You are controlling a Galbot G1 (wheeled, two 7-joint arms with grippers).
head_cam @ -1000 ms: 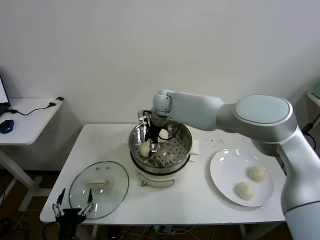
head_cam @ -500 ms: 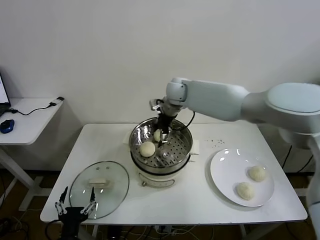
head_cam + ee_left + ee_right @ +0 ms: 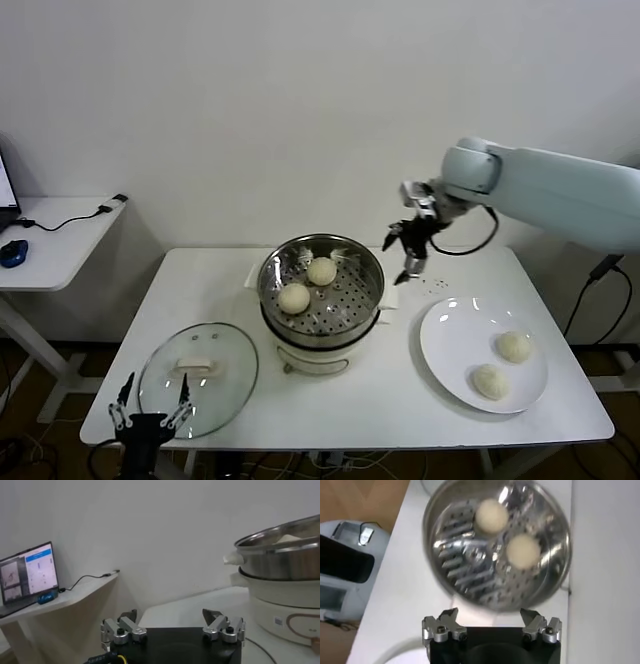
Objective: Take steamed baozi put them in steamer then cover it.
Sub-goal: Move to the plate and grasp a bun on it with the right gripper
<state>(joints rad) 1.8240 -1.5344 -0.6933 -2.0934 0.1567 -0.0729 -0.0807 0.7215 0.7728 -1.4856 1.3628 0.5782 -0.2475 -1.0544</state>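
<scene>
Two steamed baozi point(image 3: 321, 270) point(image 3: 294, 298) lie on the perforated tray inside the steamer point(image 3: 322, 333) at the table's middle. They show as two pale domes point(image 3: 491, 516) point(image 3: 523, 550) in the right wrist view. Two more baozi point(image 3: 514, 346) point(image 3: 490, 381) rest on the white plate point(image 3: 450, 340) at the right. My right gripper point(image 3: 406, 255) hangs open and empty in the air between steamer and plate. The glass cover point(image 3: 198, 378) lies flat at the front left. My left gripper point(image 3: 150, 405) stands open at the table's front edge beside the cover.
A side desk point(image 3: 50, 240) with a blue mouse and cables stands at the far left; a laptop point(image 3: 27, 574) sits on it. A wall runs behind the table. The steamer's white base point(image 3: 285, 612) is close in the left wrist view.
My right gripper has risen out of the steamer and swung right toward the plate, leaving a second baozi on the tray. The left arm has not moved.
</scene>
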